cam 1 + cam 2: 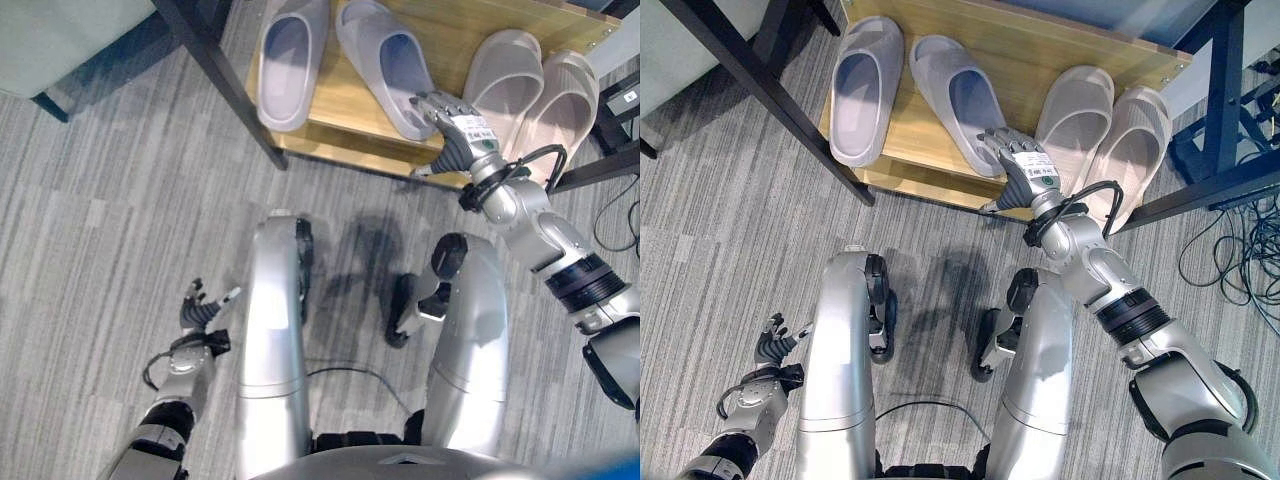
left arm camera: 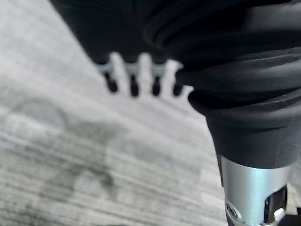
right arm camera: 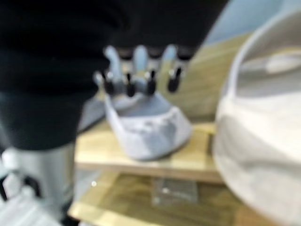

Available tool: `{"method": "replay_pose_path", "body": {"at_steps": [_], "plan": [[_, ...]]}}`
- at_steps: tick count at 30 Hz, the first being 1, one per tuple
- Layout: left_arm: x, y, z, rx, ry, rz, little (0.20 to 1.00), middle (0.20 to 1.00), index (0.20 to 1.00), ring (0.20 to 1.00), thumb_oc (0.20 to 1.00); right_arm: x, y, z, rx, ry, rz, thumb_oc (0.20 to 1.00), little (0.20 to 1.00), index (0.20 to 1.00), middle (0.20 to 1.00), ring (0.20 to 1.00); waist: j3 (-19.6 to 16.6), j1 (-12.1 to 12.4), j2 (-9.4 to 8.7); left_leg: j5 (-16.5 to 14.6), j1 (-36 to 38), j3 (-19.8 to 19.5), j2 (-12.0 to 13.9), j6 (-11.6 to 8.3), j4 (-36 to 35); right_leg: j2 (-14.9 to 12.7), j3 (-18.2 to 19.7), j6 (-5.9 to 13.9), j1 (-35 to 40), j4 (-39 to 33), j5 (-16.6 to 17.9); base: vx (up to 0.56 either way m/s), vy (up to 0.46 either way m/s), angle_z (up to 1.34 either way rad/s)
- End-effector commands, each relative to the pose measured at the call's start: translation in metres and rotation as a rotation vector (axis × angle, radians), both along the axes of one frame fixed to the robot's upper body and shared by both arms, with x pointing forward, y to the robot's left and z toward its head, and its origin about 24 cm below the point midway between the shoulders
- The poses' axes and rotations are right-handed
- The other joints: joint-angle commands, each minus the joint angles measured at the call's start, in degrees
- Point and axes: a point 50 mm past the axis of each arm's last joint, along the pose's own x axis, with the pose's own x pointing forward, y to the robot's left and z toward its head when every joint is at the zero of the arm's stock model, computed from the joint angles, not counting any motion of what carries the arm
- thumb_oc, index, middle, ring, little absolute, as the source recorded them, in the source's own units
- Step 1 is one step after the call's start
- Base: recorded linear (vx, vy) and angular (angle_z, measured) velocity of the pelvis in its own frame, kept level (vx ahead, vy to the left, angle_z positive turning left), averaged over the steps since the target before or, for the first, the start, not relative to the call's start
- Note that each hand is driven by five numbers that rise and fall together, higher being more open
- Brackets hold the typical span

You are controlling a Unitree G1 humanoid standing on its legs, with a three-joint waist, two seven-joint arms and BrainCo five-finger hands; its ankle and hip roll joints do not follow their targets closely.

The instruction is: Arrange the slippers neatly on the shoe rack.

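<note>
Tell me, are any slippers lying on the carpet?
No, all four slippers, the grey pair and the beige pair, sit on the wooden shelf.

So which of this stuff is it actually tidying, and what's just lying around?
Part of the job:
grey slippers
beige slippers
wooden shoe rack
right hand at a grey slipper's heel

Just lying about:
cables on the carpet
left hand, idle, low over the carpet

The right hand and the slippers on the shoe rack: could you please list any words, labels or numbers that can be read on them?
No text can be read.
A small white and green label sits on the back of the right hand; its print is too small to make out.
The grey slippers and the beige slippers on the wooden shoe rack show no print.
</note>
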Motion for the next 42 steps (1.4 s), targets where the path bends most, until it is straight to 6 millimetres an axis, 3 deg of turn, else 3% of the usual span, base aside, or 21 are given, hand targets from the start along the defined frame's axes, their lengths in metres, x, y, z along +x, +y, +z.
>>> {"method": "replay_pose_path", "body": {"at_steps": [1,16,33,42], "plan": [[-0.013,0.001,-0.005,0.005,0.003,0.018,1.000,1.000,1.000,1.000,1.000,-0.007,0.010,0.027,-0.010,-0.097,0.073,1.000,1.000,1.000,1.000,1.000,1.5,1.4,-0.01,-9.5,2.9,-4.9,-1.5,0.59,3.7,2.5,10.1,-0.12,0.2,-0.7,1.3,0.00,0.000,0.00],[-0.015,0.003,-0.004,0.014,0.002,0.003,1.000,1.000,1.000,1.000,1.000,-0.006,0.029,0.029,0.019,-0.054,0.168,1.000,1.000,1.000,1.000,1.000,1.5,2.2,0.12,-9.3,2.9,-5.1,-1.7,0.23,3.4,2.4,10.1,0.00,0.2,-0.7,1.3,0.00,0.000,0.00],[-0.018,0.002,-0.007,0.012,0.009,-0.018,1.000,1.000,1.000,1.000,1.000,-0.012,0.069,0.044,-0.040,-0.026,0.362,1.000,1.000,1.000,1.000,1.000,1.5,3.4,0.41,-9.2,2.9,-5.4,-1.8,-0.27,3.4,2.2,10.2,0.30,0.2,-0.7,1.7,0.00,0.000,0.00],[-0.020,0.001,-0.010,0.011,0.020,-0.020,1.000,1.000,1.000,1.000,1.000,0.005,0.081,0.044,-0.002,-0.010,0.321,1.000,1.000,1.000,1.000,1.000,1.5,4.2,1.07,-9.3,2.9,-5.3,-2.0,-0.38,3.5,2.2,10.3,0.41,0.2,-0.5,1.9,0.00,0.000,0.00]]}}
